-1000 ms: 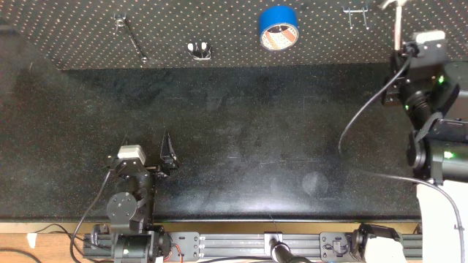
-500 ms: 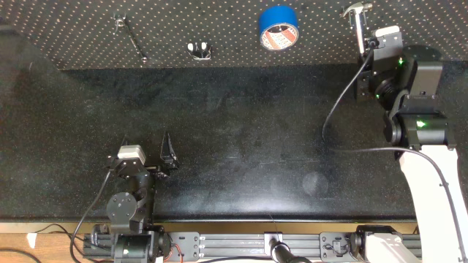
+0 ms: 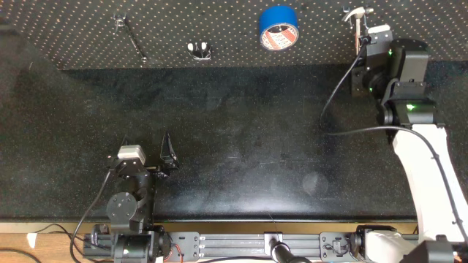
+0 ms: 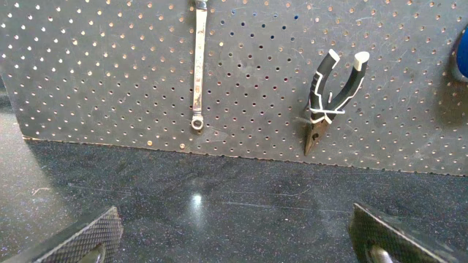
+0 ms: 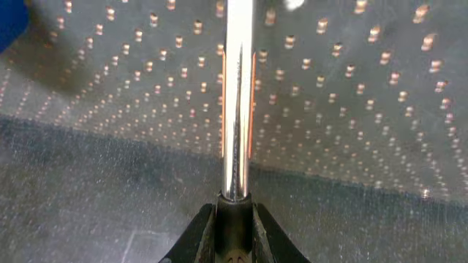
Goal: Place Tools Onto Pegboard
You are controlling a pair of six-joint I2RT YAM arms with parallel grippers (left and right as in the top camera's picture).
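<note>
Right end effector (image 5: 234, 213) is clamped on a tool (image 5: 237, 109): both fingers pinch the dark grip end, no gap visible. The tool's shiny metal shaft runs straight out from the fingers and up across the pegboard (image 5: 351, 95), cut off by the frame edge, so its far end can't be seen. Dark bench (image 5: 95, 204) meets the pegboard's base. A blue object (image 5: 10, 22) sits at the corner, mostly cropped.
</note>
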